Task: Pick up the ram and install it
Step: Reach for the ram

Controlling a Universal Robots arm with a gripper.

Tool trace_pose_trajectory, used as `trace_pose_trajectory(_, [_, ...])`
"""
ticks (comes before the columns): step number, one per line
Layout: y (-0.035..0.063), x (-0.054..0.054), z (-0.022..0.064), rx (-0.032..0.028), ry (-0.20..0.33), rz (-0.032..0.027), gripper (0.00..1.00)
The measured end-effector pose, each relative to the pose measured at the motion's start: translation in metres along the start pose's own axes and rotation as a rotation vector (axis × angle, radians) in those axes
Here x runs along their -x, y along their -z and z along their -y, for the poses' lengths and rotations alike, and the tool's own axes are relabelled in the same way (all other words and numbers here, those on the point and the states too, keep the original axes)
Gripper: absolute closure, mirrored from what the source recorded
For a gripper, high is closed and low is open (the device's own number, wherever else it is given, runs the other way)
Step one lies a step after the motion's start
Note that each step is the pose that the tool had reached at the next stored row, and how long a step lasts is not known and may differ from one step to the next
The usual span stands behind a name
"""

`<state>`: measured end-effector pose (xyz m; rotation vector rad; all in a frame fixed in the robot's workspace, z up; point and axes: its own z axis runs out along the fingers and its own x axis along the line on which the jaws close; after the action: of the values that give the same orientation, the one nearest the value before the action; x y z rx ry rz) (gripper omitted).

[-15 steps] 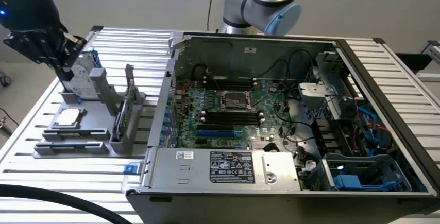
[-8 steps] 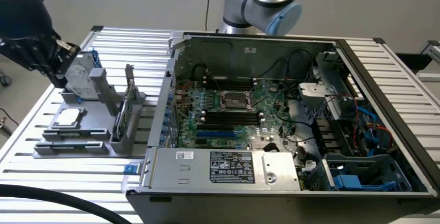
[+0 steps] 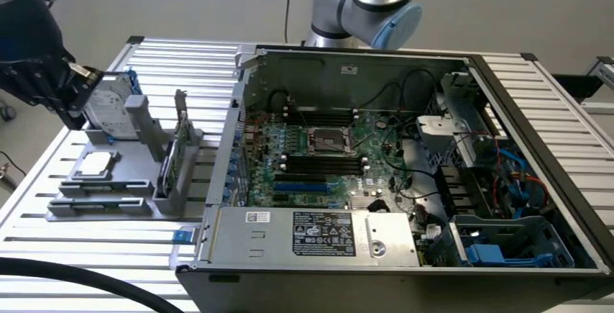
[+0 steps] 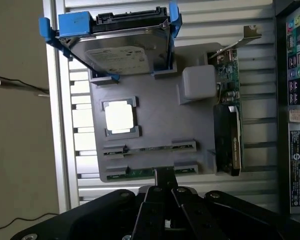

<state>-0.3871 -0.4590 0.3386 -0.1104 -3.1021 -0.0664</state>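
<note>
Probably light, stiff but fragile, the thin green circuit-board ram stick point(image 4: 135, 173) wants pinching mid-length by its faces; the black gripper point(image 4: 165, 176) hovers closed, empty.

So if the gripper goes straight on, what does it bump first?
Most likely the ram in the gray holder: the shut gripper lines up with that green stick, though the gap is unclear.
</note>
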Motion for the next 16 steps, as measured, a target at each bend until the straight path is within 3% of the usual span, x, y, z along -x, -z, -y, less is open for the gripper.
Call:
trace_pose_trajectory(4, [-0.0004, -0.0008, 0.0011, -0.0039, 0.013, -0.0028, 0.89])
trace_pose_trajectory(12, [-0.0013, -0.0018, 0.0011, -0.0197, 0.081, -0.0142, 0.89])
trace_pose_trajectory(16, [-0.0013, -0.0023, 0.0012, -0.0205, 0.084, -0.0142, 0.89])
